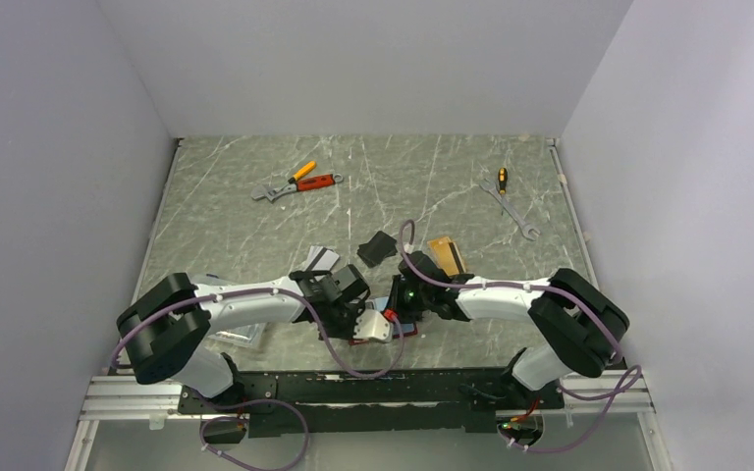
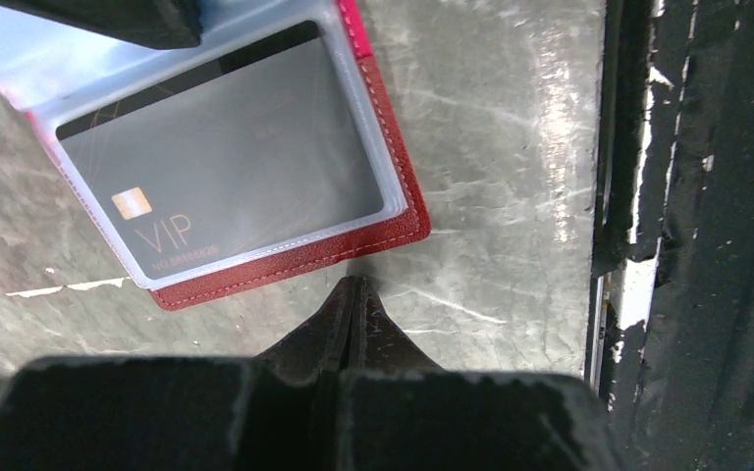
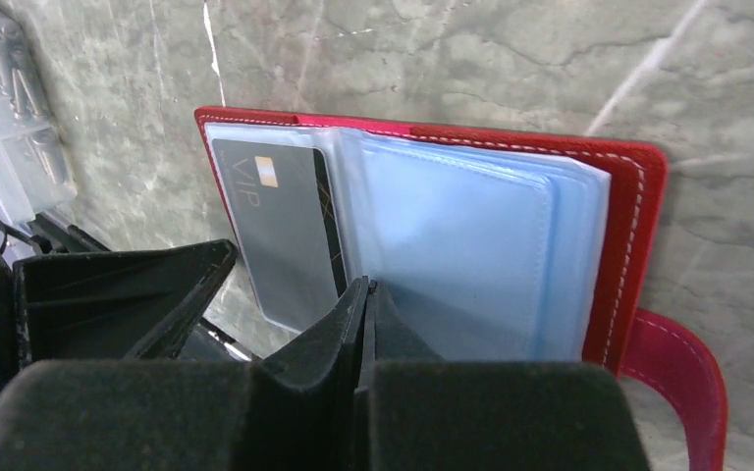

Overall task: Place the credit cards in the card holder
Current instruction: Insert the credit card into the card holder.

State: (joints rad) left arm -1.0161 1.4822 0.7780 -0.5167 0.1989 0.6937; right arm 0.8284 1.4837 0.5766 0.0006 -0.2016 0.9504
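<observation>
Gray marble table [image 1: 255,216] holds the red card holder [image 2: 299,263], lying open near its front edge. A gray VIP card [image 2: 245,162] sits inside one clear pocket. The left tool [image 2: 353,306] is squeezed closed on nothing, just beside the card holder's red edge. The right tool [image 3: 366,306] is closed and empty too, over its blue pockets. Farther back than the card holder lie an orange-gold card [image 1: 447,255] and a silver-white card [image 1: 322,258].
</observation>
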